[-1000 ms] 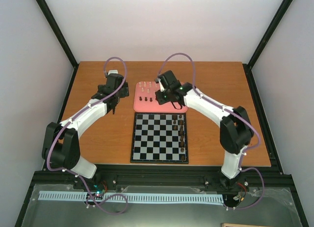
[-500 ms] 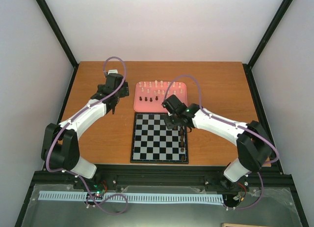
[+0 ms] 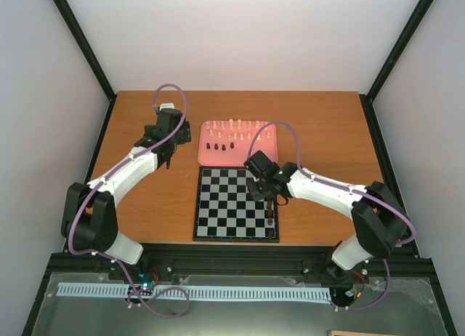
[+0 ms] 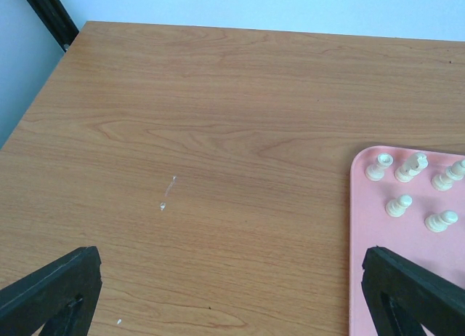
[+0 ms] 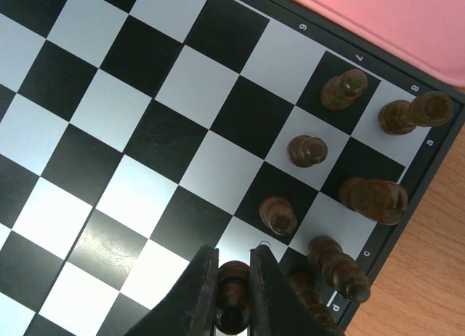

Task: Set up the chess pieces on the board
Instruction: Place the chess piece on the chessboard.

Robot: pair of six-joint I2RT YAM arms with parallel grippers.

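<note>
The board (image 3: 225,205) lies at the table's near middle, with several dark pieces standing along its right side (image 3: 271,212). My right gripper (image 3: 266,196) hangs over that side, shut on a dark brown pawn (image 5: 234,298) held just above a white square (image 5: 243,241). More dark pieces (image 5: 305,150) stand on the squares beyond it. Cream pieces (image 3: 243,126) and a few dark pieces (image 3: 216,146) stand on the pink tray (image 3: 265,158). My left gripper (image 3: 168,158) is open and empty over bare wood left of the tray, its fingers (image 4: 51,292) wide apart.
The pink tray's left edge (image 4: 363,263) with several cream pieces (image 4: 407,198) shows in the left wrist view. Black frame posts stand at the table's back corners (image 3: 109,96). Bare wooden tabletop (image 3: 138,205) lies left of the board.
My right arm has swung from over the pink tray down to the board's right side, carrying the dark pawn. The left arm has not moved.
</note>
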